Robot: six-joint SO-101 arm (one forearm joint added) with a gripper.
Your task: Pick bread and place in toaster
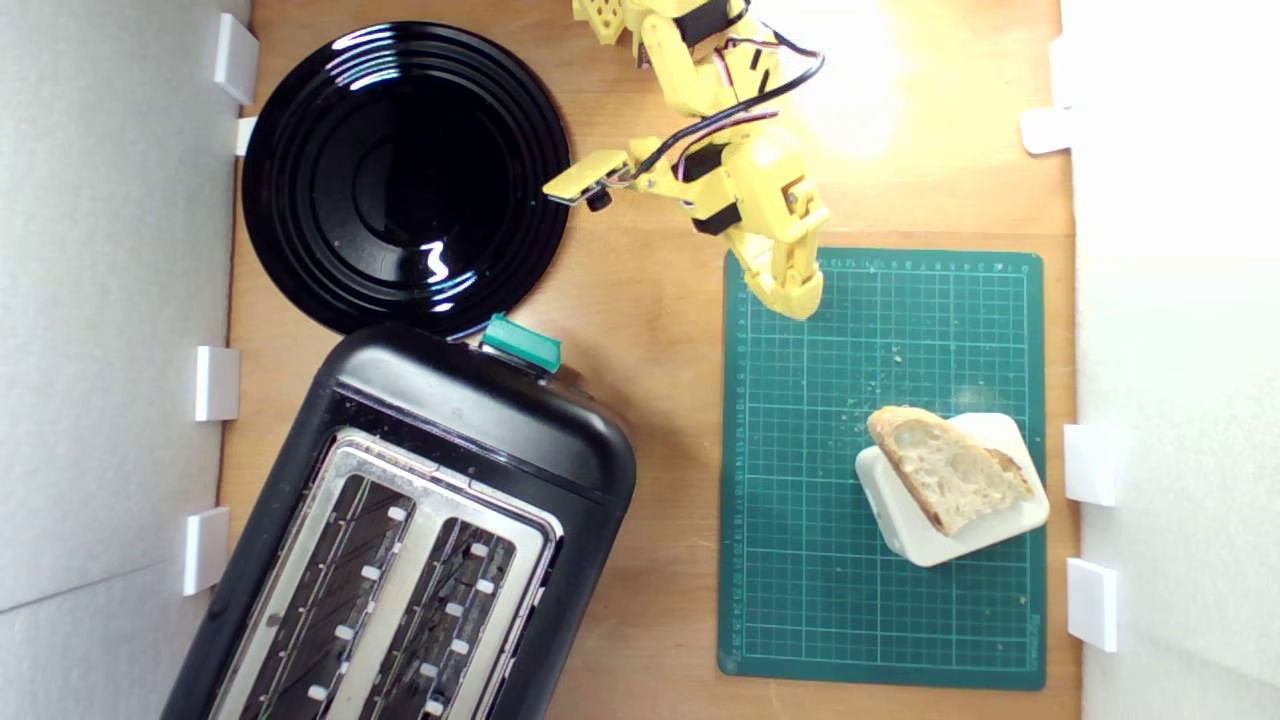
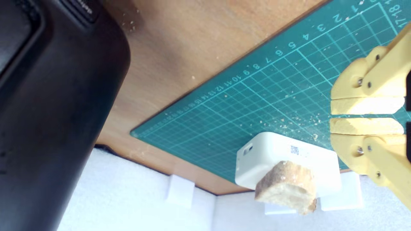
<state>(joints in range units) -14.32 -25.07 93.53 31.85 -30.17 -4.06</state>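
One half-slice of bread, wedge-shaped, with pale holey crumb and a brown floury crust along its edges. Lies flat, crumb up, on a rounded white block, overhanging one corner of it. From the wrist view, shows its crusty end jutting past the block. Sits with the block on the green cutting mat, toward the exterior view's right and the mat's right edge. Scattered around on the mat, fine crumbs.

Above the mat's far-left corner in the exterior view, the yellow gripper, well apart from the bread and holding nothing. In the wrist view, its two fingers nearly together, only a thin slit between the flat pads.

Well to the exterior view's left, the black toaster, set at an angle on the wooden table, with a silver top plate, two open slots and a green lever knob on its far end. Just beyond that end, a round glossy black plate, its rim reaching the toaster's edge. Around the table, white walls with small white brackets.
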